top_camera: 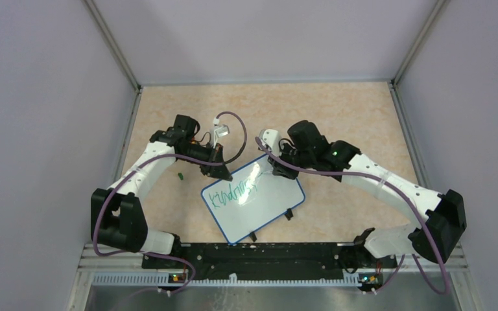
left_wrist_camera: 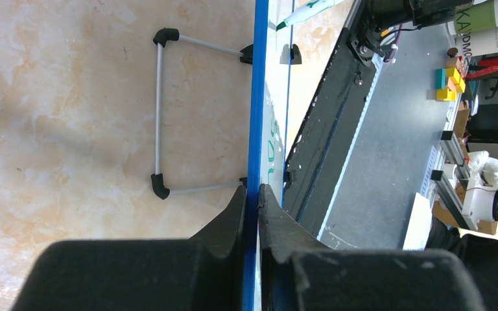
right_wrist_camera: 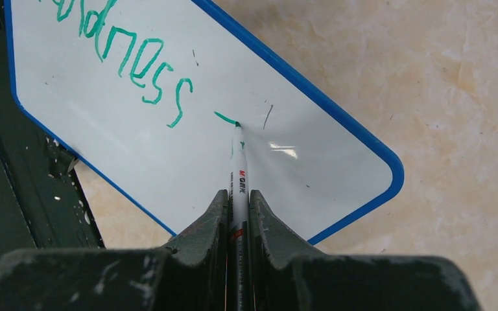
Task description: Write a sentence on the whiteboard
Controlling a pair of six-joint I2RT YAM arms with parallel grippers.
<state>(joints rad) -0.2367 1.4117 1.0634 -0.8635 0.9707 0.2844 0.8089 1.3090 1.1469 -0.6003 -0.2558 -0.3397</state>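
The whiteboard (top_camera: 269, 206) lies at the centre of the counter (top_camera: 337, 123), just ahead of the two arm bases and turned so that its long edges run from near-left to far-right. Its blue rim encloses a white writing face, and two small black clip feet sit on the long edge nearest the bases. The sentence (top_camera: 232, 193) is incomplete: green script reading "kindness" runs along the far part of the face, followed by a short green stroke just beyond the final letter. In the right wrist view the same script (right_wrist_camera: 130, 55) crosses the board (right_wrist_camera: 136, 149) diagonally, and the tip of the marker (right_wrist_camera: 238, 168) touches the face at the end of that short stroke. The right tool (right_wrist_camera: 238, 194) is clamped on the marker barrel, one finger on each side, with the barrel pointing away from the camera toward the board. In the top view the right tool (top_camera: 273, 159) stands over the far corner of the board. The left tool (left_wrist_camera: 251, 189) is clamped on the blue rim (left_wrist_camera: 257, 97), which is seen edge-on between the two fingers. In the top view the left tool (top_camera: 219, 170) meets the board at its far-left edge. A wire stand (left_wrist_camera: 159, 110) with black corner pieces projects from the rear side of the rim. A small green item (top_camera: 179, 175) lies on the counter beside the left arm, apart from the board.
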